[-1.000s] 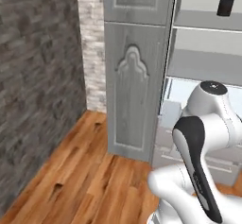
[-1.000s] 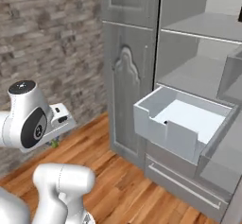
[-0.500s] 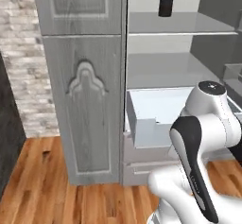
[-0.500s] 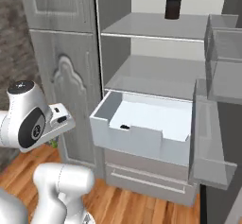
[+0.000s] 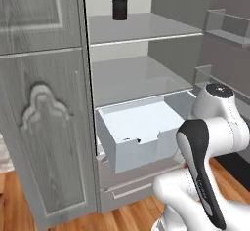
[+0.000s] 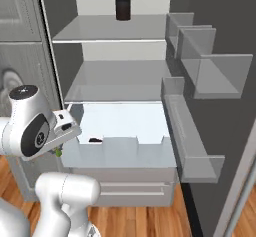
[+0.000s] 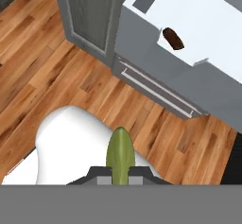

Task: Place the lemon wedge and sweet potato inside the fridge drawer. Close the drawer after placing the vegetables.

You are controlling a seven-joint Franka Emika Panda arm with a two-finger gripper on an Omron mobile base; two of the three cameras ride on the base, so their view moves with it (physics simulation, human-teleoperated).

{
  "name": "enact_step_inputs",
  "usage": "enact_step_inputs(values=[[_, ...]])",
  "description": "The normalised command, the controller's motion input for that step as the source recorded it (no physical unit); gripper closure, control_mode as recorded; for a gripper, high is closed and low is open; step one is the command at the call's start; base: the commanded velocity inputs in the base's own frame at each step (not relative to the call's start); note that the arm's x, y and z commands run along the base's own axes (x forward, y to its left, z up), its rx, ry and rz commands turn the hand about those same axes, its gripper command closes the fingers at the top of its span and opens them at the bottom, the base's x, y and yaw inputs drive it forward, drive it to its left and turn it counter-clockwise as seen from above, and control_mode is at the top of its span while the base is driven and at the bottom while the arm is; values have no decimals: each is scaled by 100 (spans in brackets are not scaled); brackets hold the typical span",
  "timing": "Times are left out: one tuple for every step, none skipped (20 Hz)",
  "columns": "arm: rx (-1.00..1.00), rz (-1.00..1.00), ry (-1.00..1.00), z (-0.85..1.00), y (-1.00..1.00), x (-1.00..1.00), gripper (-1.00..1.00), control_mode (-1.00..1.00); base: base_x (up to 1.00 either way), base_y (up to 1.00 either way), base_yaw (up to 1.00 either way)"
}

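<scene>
A: Where's the fridge drawer (image 7: 189, 43)?
B: Pulled out, ahead of the hand (image 7: 120, 175); the sweet potato (image 7: 173, 38) lies inside it.
A: And the hand?
B: Nearly closed, pinching the lemon wedge (image 7: 120, 155) above the wood floor (image 7: 56, 72).

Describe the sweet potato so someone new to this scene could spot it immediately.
Find the open fridge, then its pulled-out pale fridge drawer. The sweet potato lies on the white floor just behind the notched front wall: small, elongated, dark reddish-brown, the only dark thing there.
</scene>
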Motion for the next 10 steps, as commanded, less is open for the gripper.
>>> enact_step_inputs(values=[[0,0,0,0,0,0,100,100,28,13,-37],[0,0,0,0,0,0,100,100,27,14,-33],[0,0,0,0,0,0,100,100,29,8,-30],[0,0,0,0,0,0,100,100,34,14,-28],[0,0,0,0,0,0,100,100,31,9,-25],[0,0,0,0,0,0,100,100,27,6,-22],[0,0,0,0,0,0,100,100,28,23,-22],[0,0,0,0,0,0,100,100,36,42,-23],[0,0,0,0,0,0,100,100,34,49,-21],[0,0,0,0,0,0,100,100,34,39,-20]])
